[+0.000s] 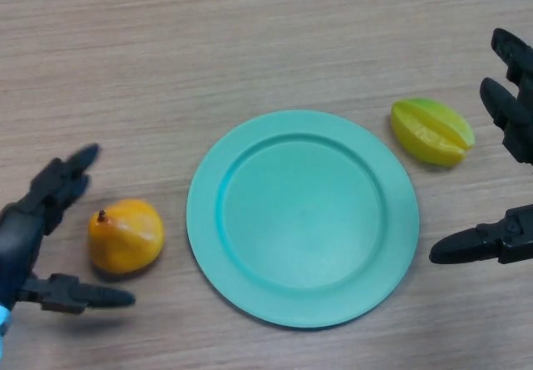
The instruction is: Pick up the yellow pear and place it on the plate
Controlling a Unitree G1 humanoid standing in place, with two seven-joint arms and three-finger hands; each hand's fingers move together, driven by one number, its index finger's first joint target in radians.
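The yellow pear (125, 235) lies on the wooden table, just left of the teal plate (250, 170), with its stem toward the upper left. The plate holds nothing. My left hand (25, 232) is open at the left edge, its fingers above and its thumb below the pear's left side, a small gap from it. My right hand (512, 128) is open at the right edge, its fingers to the right of the star fruit and its thumb near the plate's right rim, holding nothing.
A yellow-green star fruit (431, 132) lies on the table just off the plate's upper right rim, close to my right hand. The wooden table (250, 37) stretches bare behind the plate.
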